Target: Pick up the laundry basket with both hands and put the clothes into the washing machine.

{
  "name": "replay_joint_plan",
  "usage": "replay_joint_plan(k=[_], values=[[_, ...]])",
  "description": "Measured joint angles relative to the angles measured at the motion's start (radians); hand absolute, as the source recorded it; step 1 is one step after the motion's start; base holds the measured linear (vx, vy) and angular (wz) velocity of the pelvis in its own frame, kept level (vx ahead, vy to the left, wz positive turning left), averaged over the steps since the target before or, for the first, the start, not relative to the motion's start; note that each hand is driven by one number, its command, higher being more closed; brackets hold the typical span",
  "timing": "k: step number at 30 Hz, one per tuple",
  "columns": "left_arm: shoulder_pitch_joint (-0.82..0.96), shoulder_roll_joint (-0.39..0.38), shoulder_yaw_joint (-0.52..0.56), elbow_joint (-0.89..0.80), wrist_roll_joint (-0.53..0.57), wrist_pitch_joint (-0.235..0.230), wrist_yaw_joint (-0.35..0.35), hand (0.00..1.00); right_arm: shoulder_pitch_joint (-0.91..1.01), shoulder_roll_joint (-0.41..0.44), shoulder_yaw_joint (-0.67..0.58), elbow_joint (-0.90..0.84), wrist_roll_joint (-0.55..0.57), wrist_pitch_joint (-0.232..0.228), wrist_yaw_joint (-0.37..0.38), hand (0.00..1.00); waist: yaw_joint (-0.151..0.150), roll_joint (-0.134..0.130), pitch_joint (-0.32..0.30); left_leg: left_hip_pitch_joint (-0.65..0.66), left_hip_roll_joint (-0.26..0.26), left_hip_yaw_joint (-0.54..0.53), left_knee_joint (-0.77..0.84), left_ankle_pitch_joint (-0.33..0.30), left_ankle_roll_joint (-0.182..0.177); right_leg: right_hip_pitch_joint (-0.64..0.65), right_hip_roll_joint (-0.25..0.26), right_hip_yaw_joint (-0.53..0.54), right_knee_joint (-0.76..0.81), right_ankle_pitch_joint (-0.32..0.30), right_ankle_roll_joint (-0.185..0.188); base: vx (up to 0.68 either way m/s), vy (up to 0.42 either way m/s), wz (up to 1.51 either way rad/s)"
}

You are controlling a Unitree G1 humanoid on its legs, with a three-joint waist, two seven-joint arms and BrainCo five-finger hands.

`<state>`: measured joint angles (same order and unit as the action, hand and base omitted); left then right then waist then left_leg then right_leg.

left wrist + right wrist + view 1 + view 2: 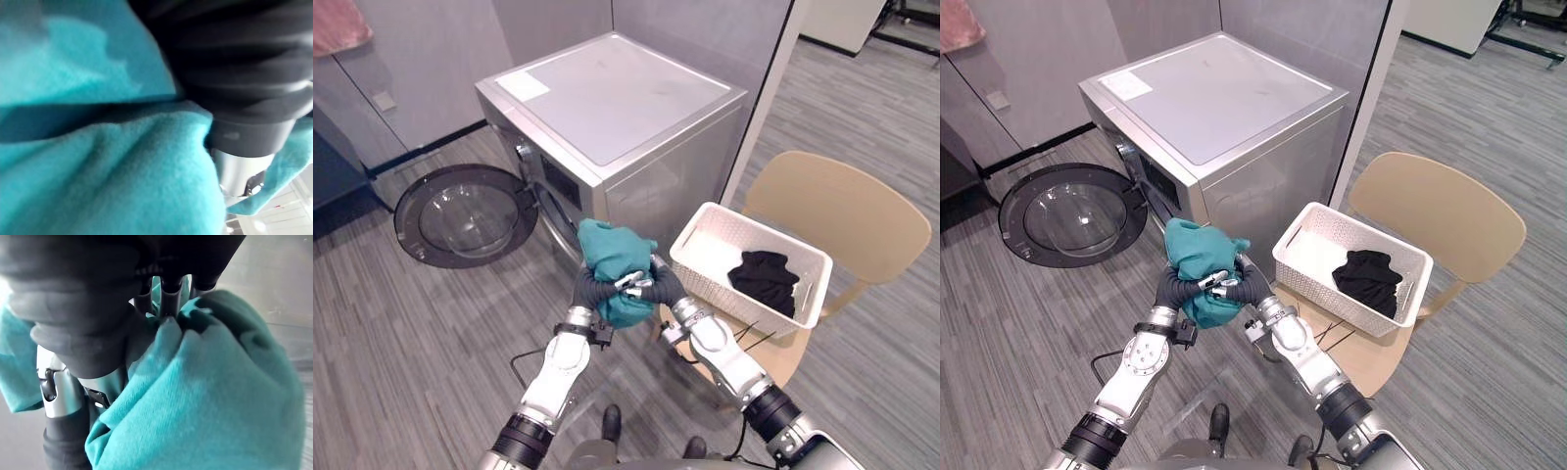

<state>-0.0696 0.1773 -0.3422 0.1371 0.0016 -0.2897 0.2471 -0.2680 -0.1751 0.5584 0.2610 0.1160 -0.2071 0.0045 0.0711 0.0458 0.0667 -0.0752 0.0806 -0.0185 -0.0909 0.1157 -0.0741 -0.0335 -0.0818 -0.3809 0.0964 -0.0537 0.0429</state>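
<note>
A bunched teal garment (615, 264) hangs in the air in front of the washing machine (617, 117), below its front right corner. My left hand (590, 290) grips it from the left and my right hand (662, 284) from the right, fingers curled into the cloth (205, 396). The teal cloth (98, 161) also shows against my left hand's cover. The machine's round door (465, 215) lies swung open to the left. A white laundry basket (751, 266) rests on a tan chair (842, 215) to the right, with a black garment (766, 278) inside.
A grey partition wall (764, 108) stands directly behind the machine. Grey striped carpet (421, 333) lies open to the left and front. A pink cloth (337, 24) hangs at the upper left.
</note>
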Motion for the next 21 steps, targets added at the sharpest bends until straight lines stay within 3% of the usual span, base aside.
replay_joint_plan(k=[7, 12, 16, 21], values=[[-0.022, 0.004, 0.010, 0.027, -0.001, 0.000, 0.017, 1.00, 0.009, -0.007, 0.017, -0.002, 0.018, 0.000, 0.001, 0.00, 0.001, 0.002, -0.007, 0.004, 0.023, 0.009, 0.001, 0.004, -0.007, -0.004, 0.023, 0.015, 0.005, -0.005, -0.013, 0.01, -0.047, -0.06], [0.040, -0.033, 0.037, 0.032, -0.008, -0.002, -0.007, 1.00, 0.108, -0.005, -0.053, -0.057, -0.095, -0.001, -0.002, 0.00, -0.001, 0.003, -0.007, 0.013, 0.026, 0.024, 0.000, 0.002, -0.010, -0.005, 0.027, 0.033, 0.009, -0.008, -0.015, 0.03, -0.012, -0.09], [0.125, -0.066, 0.147, 0.084, -0.012, -0.001, -0.007, 1.00, 0.176, -0.003, -0.144, -0.072, -0.209, -0.003, -0.028, 0.00, -0.002, 0.003, -0.007, 0.029, 0.026, 0.047, -0.001, -0.004, -0.017, -0.013, 0.028, 0.059, 0.031, -0.020, -0.020, 0.02, 0.002, -0.16], [0.205, -0.064, 0.259, 0.175, -0.083, 0.001, -0.008, 1.00, 0.228, -0.030, -0.203, -0.055, -0.257, -0.003, -0.048, 0.00, 0.001, 0.002, -0.006, 0.000, 0.026, 0.036, 0.008, -0.004, -0.018, -0.054, 0.021, 0.050, 0.090, -0.054, -0.021, 0.00, -0.012, 0.08]])
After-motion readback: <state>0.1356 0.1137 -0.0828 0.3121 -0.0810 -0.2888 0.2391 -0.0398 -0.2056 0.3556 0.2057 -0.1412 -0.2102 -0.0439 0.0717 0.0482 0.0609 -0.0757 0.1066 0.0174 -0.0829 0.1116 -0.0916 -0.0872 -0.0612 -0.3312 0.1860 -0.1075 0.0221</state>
